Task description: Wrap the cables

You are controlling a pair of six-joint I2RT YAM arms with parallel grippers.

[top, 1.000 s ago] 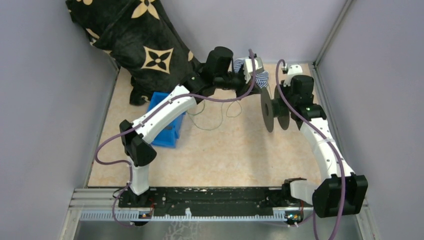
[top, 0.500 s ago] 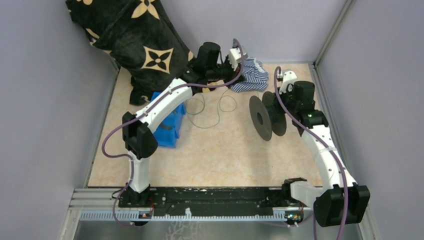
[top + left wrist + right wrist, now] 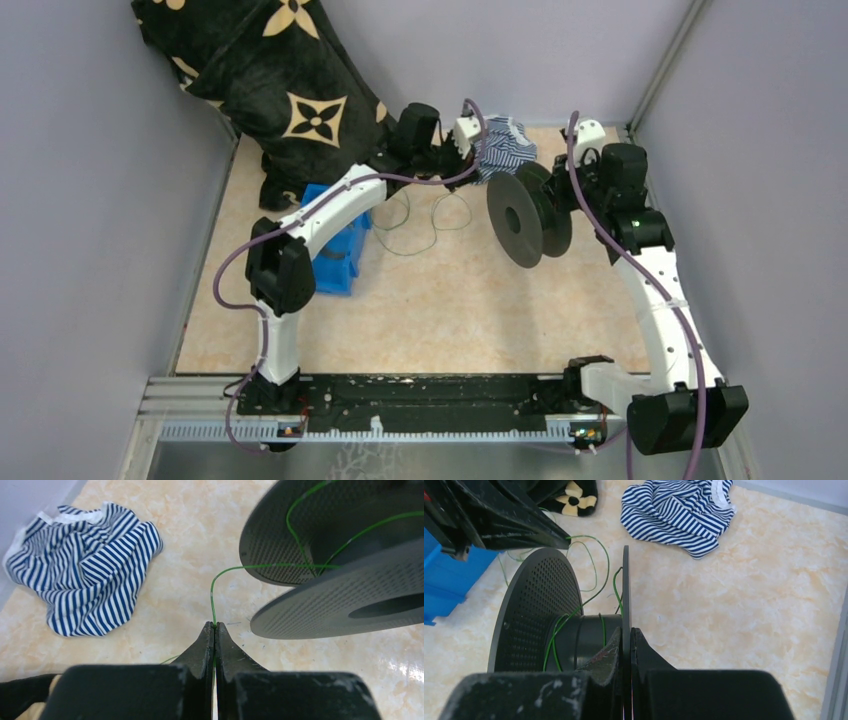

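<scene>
The cable (image 3: 418, 222) is a thin green wire lying in loose loops on the floor. In the left wrist view the cable (image 3: 227, 572) runs from my shut left gripper (image 3: 215, 626) up onto the black spool (image 3: 345, 575). My left gripper (image 3: 470, 150) sits at the back, just left of the spool (image 3: 515, 222). My right gripper (image 3: 626, 632) is shut on the spool's near flange (image 3: 625, 590) and holds it on edge above the floor. A few green turns (image 3: 559, 630) lie on the spool's hub. My right gripper (image 3: 578, 185) holds the spool from its right side.
A striped blue-white cloth (image 3: 505, 148) lies at the back behind the left gripper. A blue bin (image 3: 335, 258) stands at the left under the left arm. A black patterned blanket (image 3: 265, 80) fills the back left corner. Walls close in on both sides.
The right arm has turned and swung the spool left, its flange now facing the camera more. The left gripper moved slightly left from the spool and came lower, still pinching the cable.
</scene>
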